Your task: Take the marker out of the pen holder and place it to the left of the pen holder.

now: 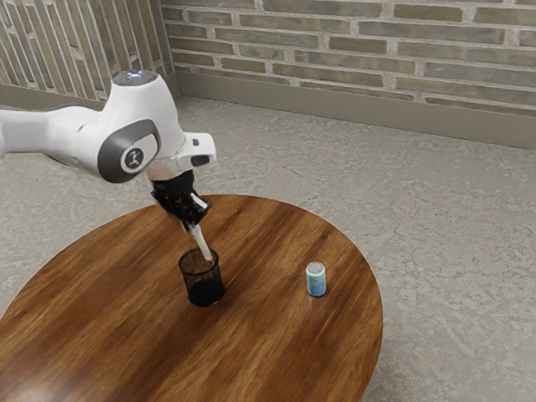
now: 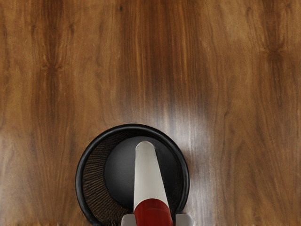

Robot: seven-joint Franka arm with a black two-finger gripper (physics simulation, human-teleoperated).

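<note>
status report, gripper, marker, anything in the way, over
Gripper above pen holder, grip unconfirmed. Marker slanting, lower end within holder's rim. Can stands apart, likely no obstacle.

This is an indoor room whose exact kind I cannot tell: brick walls [image 1: 360, 29] meet in a corner above a plain baseboard [image 1: 335, 105], the floor [image 1: 452, 218] is mottled grey like concrete, and a round table [image 1: 126, 318] of brown, streaky-grained wood stands on it.
</note>
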